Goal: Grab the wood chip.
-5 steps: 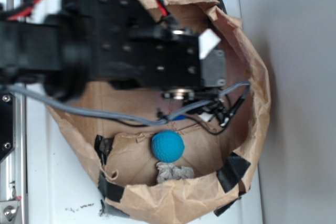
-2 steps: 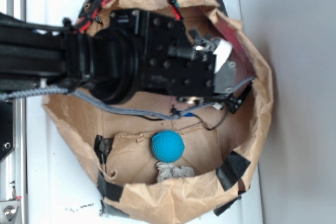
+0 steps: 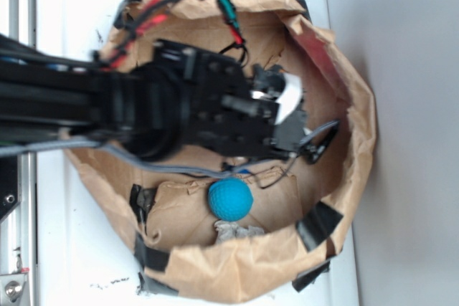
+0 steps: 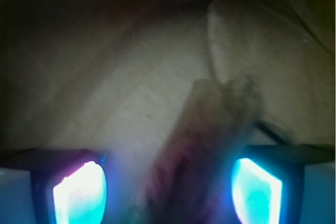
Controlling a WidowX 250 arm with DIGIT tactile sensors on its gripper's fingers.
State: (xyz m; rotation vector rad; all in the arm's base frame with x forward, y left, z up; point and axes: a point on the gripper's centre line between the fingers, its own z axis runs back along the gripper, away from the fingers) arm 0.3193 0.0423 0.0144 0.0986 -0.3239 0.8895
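Brown and rough, the wood chip [image 4: 202,150] lies on the paper floor of the bag [image 3: 358,141], right between the two glowing fingers [image 4: 79,192] of the pincer [image 4: 168,190] in the wrist view. The fingers stand far apart, one on each side of the chip, and neither one touches it, so the pincer is wide and holds nothing. The chip sits a bit closer to the right finger than to the left one.

The chip is long and thin. In the wrist view it runs from the bottom edge, between the fingers, up and a little to the right. Its far end is jagged and splintered (the picture is blurry there) and stops near a fold in the paper.

In the outside view the black arm [image 3: 107,105] comes in from the left edge of the bag and reaches across to the middle, bent down into the bag so the pincer points at the floor. The arm hides the chip in that view. Red and grey wires [image 3: 165,5] loop around the arm.

A blue ball [image 3: 230,199] sits on the bag floor near the bottom edge, apart from the pincer. A small grey-white wad [image 3: 237,231] lies just below the ball, by the bag wall.
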